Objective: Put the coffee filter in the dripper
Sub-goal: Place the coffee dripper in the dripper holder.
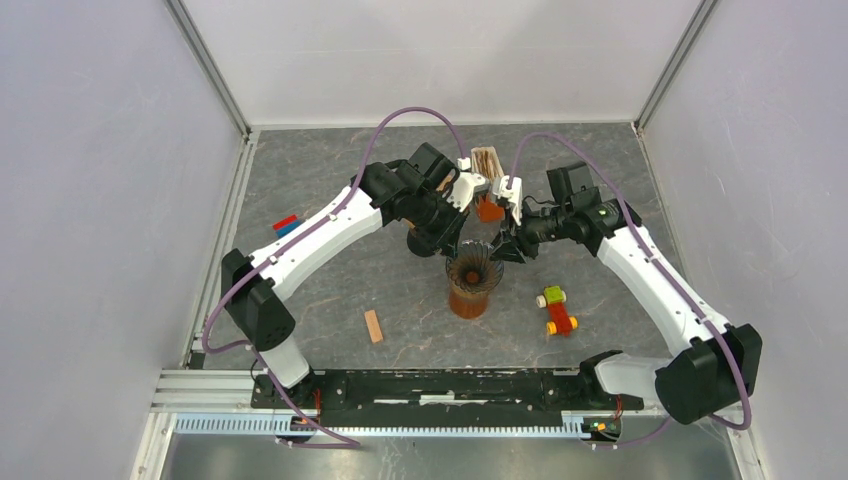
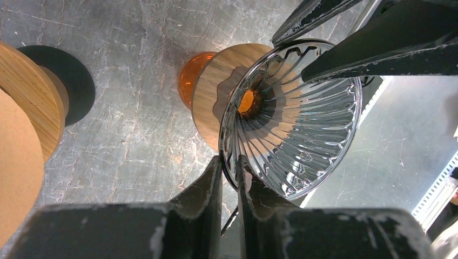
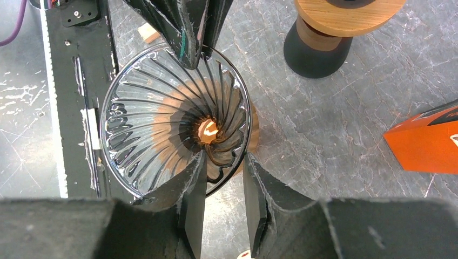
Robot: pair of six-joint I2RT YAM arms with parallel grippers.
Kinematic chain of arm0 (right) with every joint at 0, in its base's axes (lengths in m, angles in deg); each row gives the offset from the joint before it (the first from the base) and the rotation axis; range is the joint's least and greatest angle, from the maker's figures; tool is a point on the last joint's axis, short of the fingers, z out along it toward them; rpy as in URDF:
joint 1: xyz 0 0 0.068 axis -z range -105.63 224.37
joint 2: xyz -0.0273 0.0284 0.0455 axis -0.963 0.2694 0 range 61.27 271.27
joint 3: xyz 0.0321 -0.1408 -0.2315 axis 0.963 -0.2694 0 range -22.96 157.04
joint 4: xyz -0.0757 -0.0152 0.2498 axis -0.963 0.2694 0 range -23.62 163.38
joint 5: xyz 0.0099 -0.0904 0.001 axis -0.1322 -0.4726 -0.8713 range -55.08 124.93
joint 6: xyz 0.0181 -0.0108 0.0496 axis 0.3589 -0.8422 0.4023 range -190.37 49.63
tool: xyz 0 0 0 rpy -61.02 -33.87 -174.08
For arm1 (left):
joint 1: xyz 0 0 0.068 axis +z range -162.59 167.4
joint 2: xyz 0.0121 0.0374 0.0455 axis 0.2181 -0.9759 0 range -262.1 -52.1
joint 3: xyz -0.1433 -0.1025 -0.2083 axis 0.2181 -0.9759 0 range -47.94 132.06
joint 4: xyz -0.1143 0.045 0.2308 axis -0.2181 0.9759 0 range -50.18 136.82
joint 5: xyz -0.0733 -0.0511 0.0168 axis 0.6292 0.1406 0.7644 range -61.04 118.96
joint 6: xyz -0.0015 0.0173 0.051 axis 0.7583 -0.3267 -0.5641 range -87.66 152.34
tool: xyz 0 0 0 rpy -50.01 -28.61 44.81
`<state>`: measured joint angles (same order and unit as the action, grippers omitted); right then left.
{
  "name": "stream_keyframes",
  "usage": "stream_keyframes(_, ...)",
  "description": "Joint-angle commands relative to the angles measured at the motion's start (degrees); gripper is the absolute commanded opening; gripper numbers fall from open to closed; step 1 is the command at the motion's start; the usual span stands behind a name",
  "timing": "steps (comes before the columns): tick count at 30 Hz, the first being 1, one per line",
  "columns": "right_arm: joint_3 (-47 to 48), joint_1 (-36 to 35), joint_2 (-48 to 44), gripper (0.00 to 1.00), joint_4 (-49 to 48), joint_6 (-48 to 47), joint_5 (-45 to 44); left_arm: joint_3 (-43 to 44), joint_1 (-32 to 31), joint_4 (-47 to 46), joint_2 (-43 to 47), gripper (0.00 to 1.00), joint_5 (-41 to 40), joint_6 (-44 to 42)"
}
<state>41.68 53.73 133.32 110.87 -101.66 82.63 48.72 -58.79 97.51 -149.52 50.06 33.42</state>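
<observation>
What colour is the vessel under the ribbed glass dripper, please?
Translucent orange vessel, clearest in the top external view.

Reference item: the wooden block (image 1: 373, 326), lying flat on the grey marbled table (image 1: 320, 290) in my top view.

Right of the wooden block, well apart: a green and yellow toy (image 1: 552, 296), with a red and orange toy (image 1: 561, 321) just beside it on the near side.

Left of the wooden block and farther back: a red and blue piece (image 1: 286, 225).

Right of the wooden block and farther back: an orange carton (image 1: 489, 210), partly hidden.

My right wrist view shows a wood-topped stand (image 3: 318, 51) on a black base, near that carton.
</observation>
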Motion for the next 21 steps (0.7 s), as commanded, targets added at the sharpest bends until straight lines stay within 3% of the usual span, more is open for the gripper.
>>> stream_keyframes(1,-2.7,-0.6,-0.3,0.34,-3.3,-1.3,-3.4,-1.9,-0.3,-0.8,-2.2,0.02,0.1,-0.5)
stream_keyframes(21,-7.5,-3.3,-3.5,0.32,-7.2,-2.1,-6.0,-9.2,-0.3,-5.4,1.1,0.02,-0.6,-2.8)
